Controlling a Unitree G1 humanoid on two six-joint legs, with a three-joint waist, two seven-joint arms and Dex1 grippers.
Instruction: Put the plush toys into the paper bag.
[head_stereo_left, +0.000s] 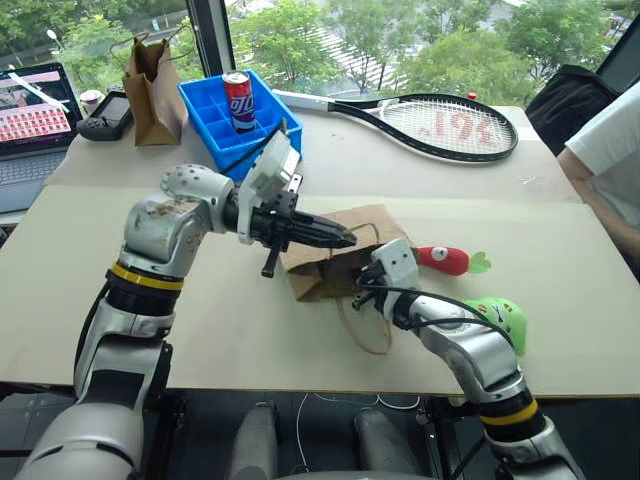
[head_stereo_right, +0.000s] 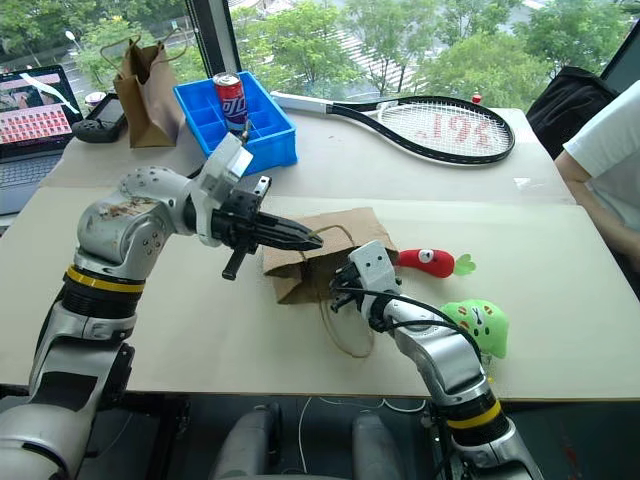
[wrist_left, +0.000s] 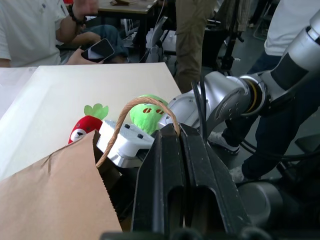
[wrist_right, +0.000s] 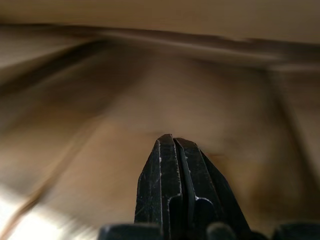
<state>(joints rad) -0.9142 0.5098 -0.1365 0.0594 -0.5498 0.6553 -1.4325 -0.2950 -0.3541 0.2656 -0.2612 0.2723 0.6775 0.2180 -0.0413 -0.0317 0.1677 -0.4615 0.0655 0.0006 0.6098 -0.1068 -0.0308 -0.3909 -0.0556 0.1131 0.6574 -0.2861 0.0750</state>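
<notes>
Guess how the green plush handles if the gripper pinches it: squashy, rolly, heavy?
The green plush toy looks soft and stuffed, so it probably squashes under a pinch. Its rounded shape might roll if nudged. Likely light for its size; it sits loose on the table.

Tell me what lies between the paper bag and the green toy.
The right claw and its arm, seen from the head; bag, green toy.

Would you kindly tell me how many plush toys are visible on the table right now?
2. The red chili toy lies right of the paper bag; the green toy sits nearer the table's front edge. Others could be hidden inside the bag.
</notes>
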